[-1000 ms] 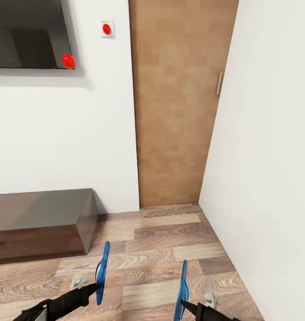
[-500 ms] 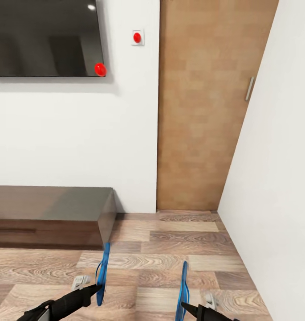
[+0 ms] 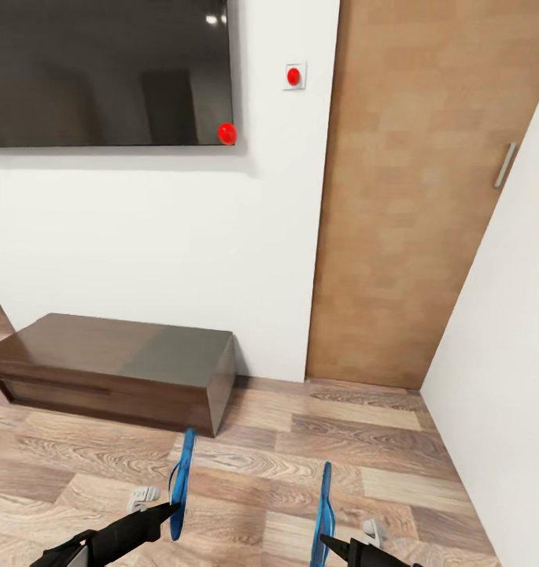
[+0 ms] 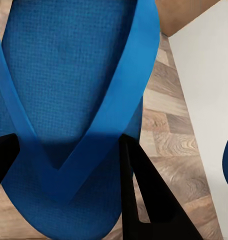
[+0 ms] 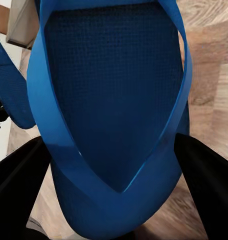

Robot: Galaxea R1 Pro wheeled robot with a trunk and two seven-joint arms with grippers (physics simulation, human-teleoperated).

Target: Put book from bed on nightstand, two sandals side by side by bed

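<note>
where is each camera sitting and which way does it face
Head view: on the robot's head, looking down at a low dark brown wooden cabinet and wood plank floor; both arms show.
Left wrist view: along the left gripper at its flat bright blue sandal.
Right wrist view: along the right gripper at the other blue sandal.
All share the sandals.

cabinet (image 3: 119, 366) left of door (image 3: 426, 197), screen (image 3: 104, 71) above

Bright even render, sharp focus, ceiling-light glare on dark screen (image 3: 104, 71) (top edge), soft shadows
</note>
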